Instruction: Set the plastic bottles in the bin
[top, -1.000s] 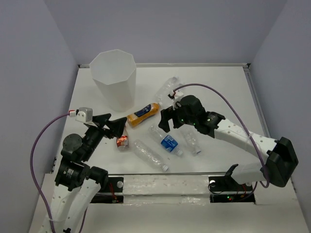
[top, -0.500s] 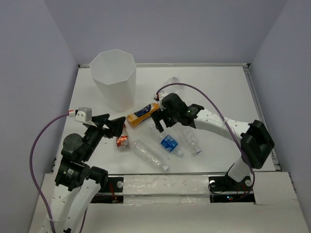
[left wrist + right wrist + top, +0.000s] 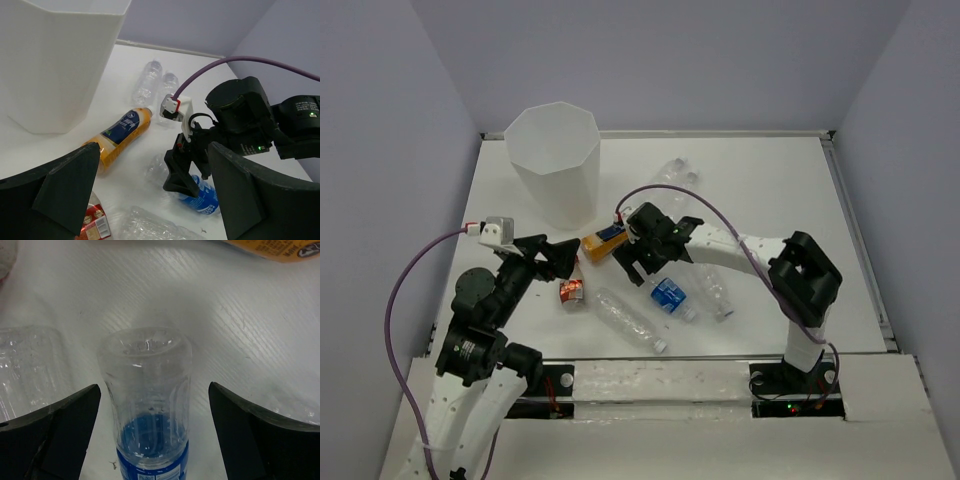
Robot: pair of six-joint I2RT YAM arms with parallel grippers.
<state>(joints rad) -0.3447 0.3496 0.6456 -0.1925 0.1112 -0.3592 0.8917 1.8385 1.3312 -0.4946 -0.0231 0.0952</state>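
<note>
The bin (image 3: 555, 160) stands at the back left, also in the left wrist view (image 3: 55, 60). The orange bottle (image 3: 603, 242) lies in front of it. The blue-label bottle (image 3: 666, 294) lies mid-table. My right gripper (image 3: 638, 262) is open and low over its clear base end; in the right wrist view the bottle (image 3: 147, 405) lies between the spread fingers (image 3: 65, 425), gaps on both sides. Other clear bottles lie in front (image 3: 630, 320), to the right (image 3: 716, 292) and at the back (image 3: 675, 175). My left gripper (image 3: 556, 258) is open and empty, raised left of the bottles.
A small red-label bottle (image 3: 572, 291) lies below my left gripper, beside the front clear bottle. The right arm (image 3: 740, 250) stretches across the right clear bottle. Grey walls close the table at the back and sides.
My right gripper has turned and come down to the base end of the blue-label bottle, staying open. The left arm has barely moved.
</note>
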